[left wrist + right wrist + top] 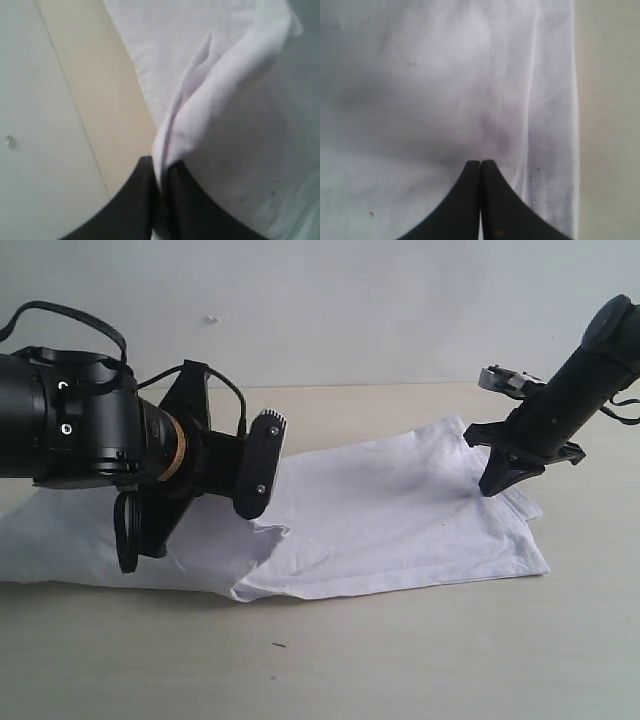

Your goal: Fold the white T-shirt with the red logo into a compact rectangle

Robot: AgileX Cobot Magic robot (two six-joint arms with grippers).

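Left claw (161,175) pinches a raised fold of the white T-shirt (400,510), apparently to carry it over; right claw (480,167), closed and empty, presses the cloth onto the table (400,660).

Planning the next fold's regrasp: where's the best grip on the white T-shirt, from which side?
Probably the near right corner of the white T-shirt, coming in low from the right: the stacked edges there lie flat and exposed on bare table.
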